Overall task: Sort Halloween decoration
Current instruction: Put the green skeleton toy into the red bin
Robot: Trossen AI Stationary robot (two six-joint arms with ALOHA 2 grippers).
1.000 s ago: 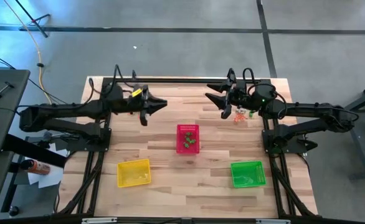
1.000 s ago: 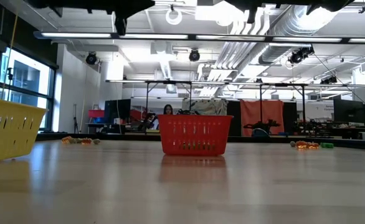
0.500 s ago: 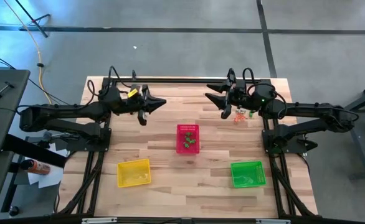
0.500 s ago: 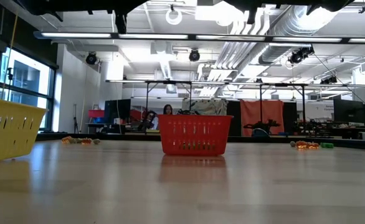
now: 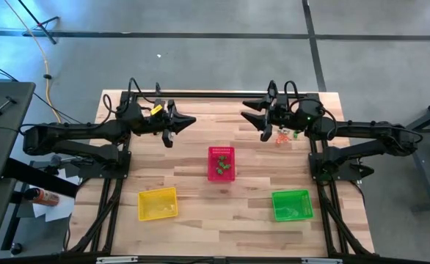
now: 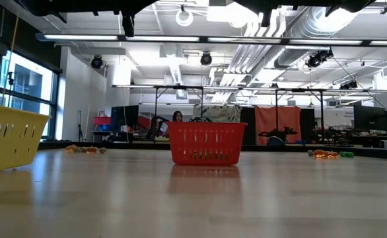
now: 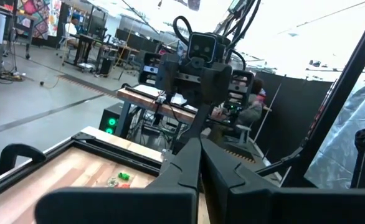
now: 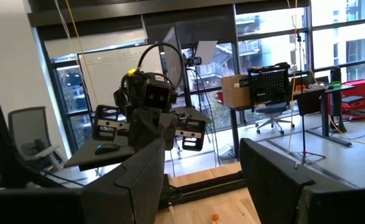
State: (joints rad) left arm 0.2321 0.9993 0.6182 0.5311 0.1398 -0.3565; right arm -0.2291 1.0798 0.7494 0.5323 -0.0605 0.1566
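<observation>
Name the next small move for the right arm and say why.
Probably lower the right tool toward the loose trinkets lying beside it on the table. Its fingers stand open and hold nothing, and it hangs above the far edge, while the left tool is shut and empty.

Table: a pale wooden top (image 5: 200, 227) filled the middle of the high view, standing on a grey floor (image 5: 200, 59).
Red basket: a red mesh basket (image 5: 221, 163) sat at the centre of the high view; it also stood mid-frame in the low view.
Yellow basket: a yellow mesh basket (image 5: 158, 204) lay in the lower left of the tabletop, and showed at the left edge of the low view.
Green basket: a green mesh basket (image 5: 292, 204) lay in the lower right of the tabletop.
Person: a seated person (image 6: 177, 117) showed just above the red basket in the low view.
Windows: large windows (image 8: 263, 37) crossed the top of the right wrist view.
</observation>
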